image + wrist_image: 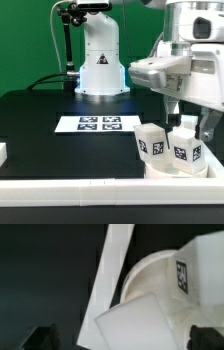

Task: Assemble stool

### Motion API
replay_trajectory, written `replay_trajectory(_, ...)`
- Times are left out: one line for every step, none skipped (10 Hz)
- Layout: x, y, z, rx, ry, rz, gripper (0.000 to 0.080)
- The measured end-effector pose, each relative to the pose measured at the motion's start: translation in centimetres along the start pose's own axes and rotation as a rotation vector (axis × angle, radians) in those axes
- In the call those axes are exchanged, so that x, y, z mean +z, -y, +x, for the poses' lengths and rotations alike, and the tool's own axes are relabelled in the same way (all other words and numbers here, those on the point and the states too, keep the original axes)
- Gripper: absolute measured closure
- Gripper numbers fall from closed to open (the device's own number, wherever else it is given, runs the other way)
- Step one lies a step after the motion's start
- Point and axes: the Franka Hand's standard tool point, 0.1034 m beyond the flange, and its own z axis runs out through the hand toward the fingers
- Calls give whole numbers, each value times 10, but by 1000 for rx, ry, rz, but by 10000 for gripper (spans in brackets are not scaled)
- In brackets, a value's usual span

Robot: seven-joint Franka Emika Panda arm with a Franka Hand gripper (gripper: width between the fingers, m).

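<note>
Exterior view: showed the whole bench; wrist view showed only a close, blurred patch.
Seat disc: lay flat at the near edge of the black table, toward the exterior view's right, close behind the white border rail.
Leg blocks: three visible, standing on the disc: leg block one, leg block two and a third leg block partly hidden behind.
Wrist view detail: curved seat rim with one tagged block beside it and the rail running past; exact contacts were too blurred to tell.
Gripper: jaws spread wide, the rear leg block between them, hovering among the blocks; fingertips dark and empty.
Progress: judged mid-task; legs appeared seated upright, but whether each was fully fixed could not be told.
Left to do: likely seating or tightening remaining legs, then turning the stool over.
Surroundings: marker board mid-table, well apart; robot base behind it.
Obstruction: closely spaced blocks left little finger room; the rail crowded the near side.
</note>
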Motion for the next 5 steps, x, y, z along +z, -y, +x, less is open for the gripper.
replay_trajectory(1,0,3,-64,12,3,150)
replay_trajectory(4,1,5,-149,24,7,150)
replay_trajectory(9,4,4,-231,29,17,150)
replay_trajectory(12,5,3,-262,30,21,150)
replay_trajectory(12,5,4,-254,30,22,165)
